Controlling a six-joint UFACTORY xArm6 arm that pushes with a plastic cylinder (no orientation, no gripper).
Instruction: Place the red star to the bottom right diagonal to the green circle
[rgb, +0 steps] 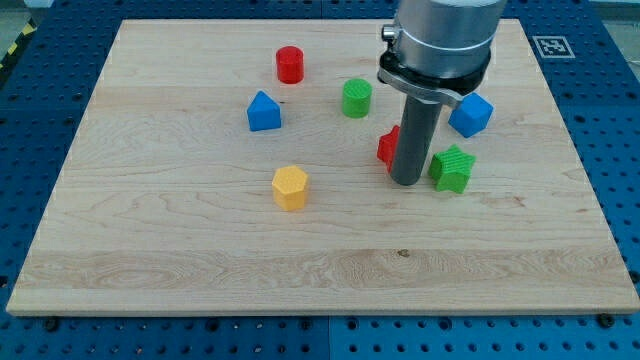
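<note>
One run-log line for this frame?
my tip touching red star, mostly hidden behind rod | star lower right of green circle | green star right of tip

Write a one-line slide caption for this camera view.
My tip rests against the partly hidden red star, below-right of the green circle and left of the green star.

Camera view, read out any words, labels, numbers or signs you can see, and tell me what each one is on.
No readable words or numbers anywhere.
One sign only: a black-and-white square marker on the blue surface past the board's top right corner; a pattern, no text.
The blocks and the rod carry no labels.
</note>
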